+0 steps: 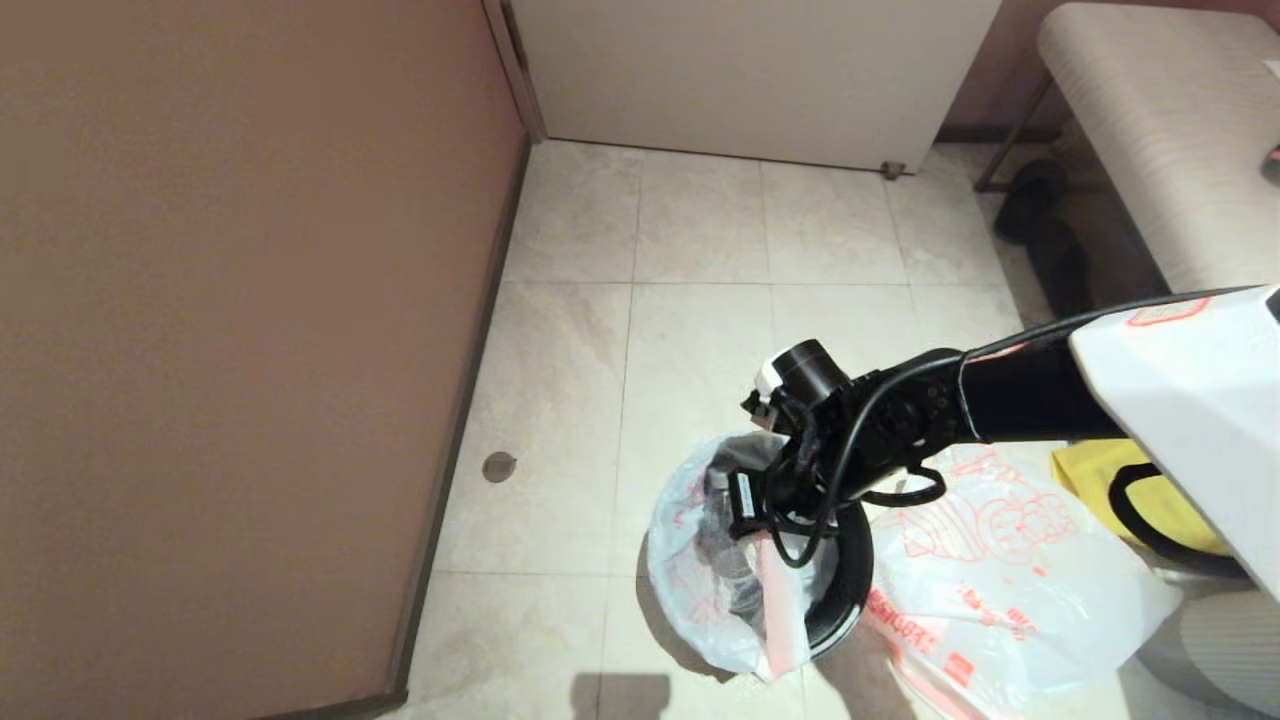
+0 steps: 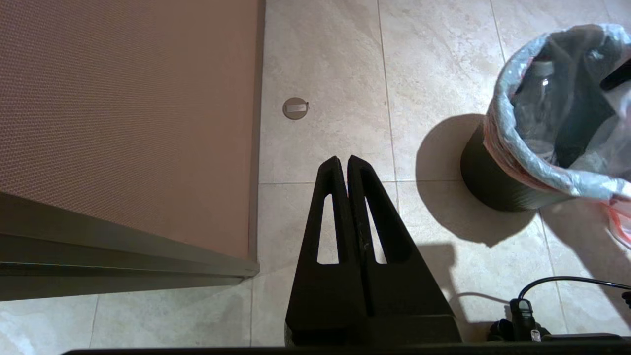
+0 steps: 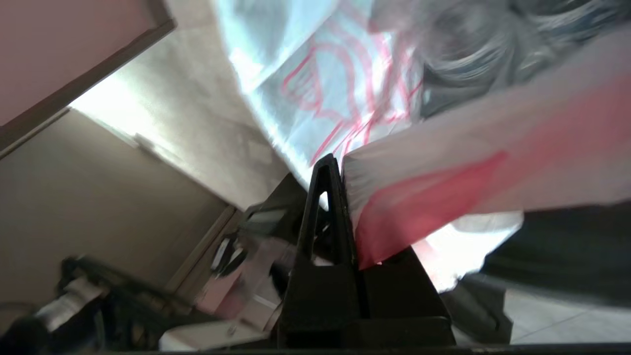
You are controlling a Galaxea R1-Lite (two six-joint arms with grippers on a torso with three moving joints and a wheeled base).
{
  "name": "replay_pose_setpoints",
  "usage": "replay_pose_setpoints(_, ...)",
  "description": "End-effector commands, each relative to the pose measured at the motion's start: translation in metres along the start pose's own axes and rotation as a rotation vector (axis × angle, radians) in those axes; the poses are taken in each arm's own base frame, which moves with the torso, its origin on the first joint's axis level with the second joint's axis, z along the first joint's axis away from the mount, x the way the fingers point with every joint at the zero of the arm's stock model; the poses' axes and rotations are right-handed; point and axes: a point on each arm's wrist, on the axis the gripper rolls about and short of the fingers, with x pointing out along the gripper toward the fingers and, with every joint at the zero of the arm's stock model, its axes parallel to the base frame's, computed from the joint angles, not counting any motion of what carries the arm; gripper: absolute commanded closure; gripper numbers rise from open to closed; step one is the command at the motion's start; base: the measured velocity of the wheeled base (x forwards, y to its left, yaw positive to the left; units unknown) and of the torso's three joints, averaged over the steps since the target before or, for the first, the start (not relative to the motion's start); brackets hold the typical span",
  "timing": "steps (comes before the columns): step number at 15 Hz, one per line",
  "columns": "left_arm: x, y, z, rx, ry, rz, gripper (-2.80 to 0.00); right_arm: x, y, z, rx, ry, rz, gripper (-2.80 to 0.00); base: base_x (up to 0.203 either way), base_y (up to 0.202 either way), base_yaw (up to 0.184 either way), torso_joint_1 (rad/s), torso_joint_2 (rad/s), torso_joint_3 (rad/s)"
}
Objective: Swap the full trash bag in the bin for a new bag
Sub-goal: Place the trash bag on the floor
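a broad reddish-brown wall panel (image 1: pixel 240 330) fills the left of the scene, and pale beige floor tiles (image 1: pixel 700 230) run from it to a white door (image 1: pixel 750 70) at the far end. a cushioned grey-beige bench (image 1: pixel 1170 130) stands at the far right.

the new bag (image 1: pixel 1010 570), a thin translucent white plastic shopping bag with a big orange-red line cartoon, lies spread flat on the tiles at the near right, just beside the bin. a yellow bag (image 1: pixel 1100 475) shows at its far right edge, partly hidden by the robot's white body.

the bin (image 1: pixel 855 575), a small round black plastic wastebasket, stands on the near floor in the middle. the full trash bag (image 1: pixel 700 570), thin translucent white plastic with pink-red handles and a clear bottle inside, lines it, its mouth folded over the rim.

the right gripper (image 1: pixel 765 515) hangs over the bin's mouth, its black fingers (image 3: pixel 325 207) pinched together on a pink-red handle strip of the full trash bag.

the left gripper (image 2: pixel 347 165) hangs parked over bare tile to the left of the bin, fingers pressed together with nothing between them.

a small round metal floor cap (image 1: pixel 499 466) sits near the wall.
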Motion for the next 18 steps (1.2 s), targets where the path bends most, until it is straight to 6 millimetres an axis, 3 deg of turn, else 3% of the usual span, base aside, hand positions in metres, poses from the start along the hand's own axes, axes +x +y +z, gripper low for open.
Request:
replay_pose_setpoints(1,0.000,0.000,0.000,0.001,0.002,0.000,0.00,0.026,-0.013,-0.003,0.020,0.035,-0.042,0.00,0.000,0.000,0.000,0.000,0.00,0.000)
replay_pose_setpoints(4,0.000,0.000,0.000,0.000,0.002,0.000,0.00,0.031,0.000,0.019,-0.004,-0.046,-0.008,0.00,0.000,0.000,0.000,0.000,0.00,0.000)
replay_pose_setpoints(6,0.000,0.000,0.000,0.001,0.002,0.000,0.00,0.024,0.027,0.030,-0.049,-0.099,0.044,0.00,0.000,0.000,0.000,0.000,0.00,0.000)
replay_pose_setpoints(9,0.000,0.000,0.000,0.002,0.002,0.000,0.00,0.029,0.075,0.007,-0.186,-0.083,0.111,0.00,0.000,0.000,0.000,0.000,0.00,0.000)
replay_pose_setpoints(11,0.000,0.000,0.000,0.002,0.002,0.000,0.00,0.031,0.082,-0.002,-0.235,-0.054,0.104,0.00,0.000,0.000,0.000,0.000,0.00,0.000)
replay_pose_setpoints(13,0.000,0.000,0.000,0.000,0.002,0.000,0.00,0.002,0.093,0.002,-0.250,-0.106,0.140,0.00,0.000,0.000,0.000,0.000,0.00,0.000)
replay_pose_setpoints(15,0.000,0.000,0.000,0.001,0.002,0.000,0.00,-0.040,0.105,0.010,-0.289,-0.214,0.201,0.00,0.000,0.000,0.000,0.000,0.00,0.000)
replay_pose_setpoints(16,0.000,0.000,0.000,0.000,0.002,0.000,0.00,-0.060,0.103,0.020,-0.304,-0.293,0.235,0.00,0.000,0.000,0.000,0.000,0.00,0.000)
replay_pose_setpoints(18,0.000,0.000,0.000,0.000,0.002,-0.001,0.00,-0.079,0.091,0.035,-0.304,-0.346,0.288,0.00,0.000,0.000,0.000,0.000,0.00,0.000)
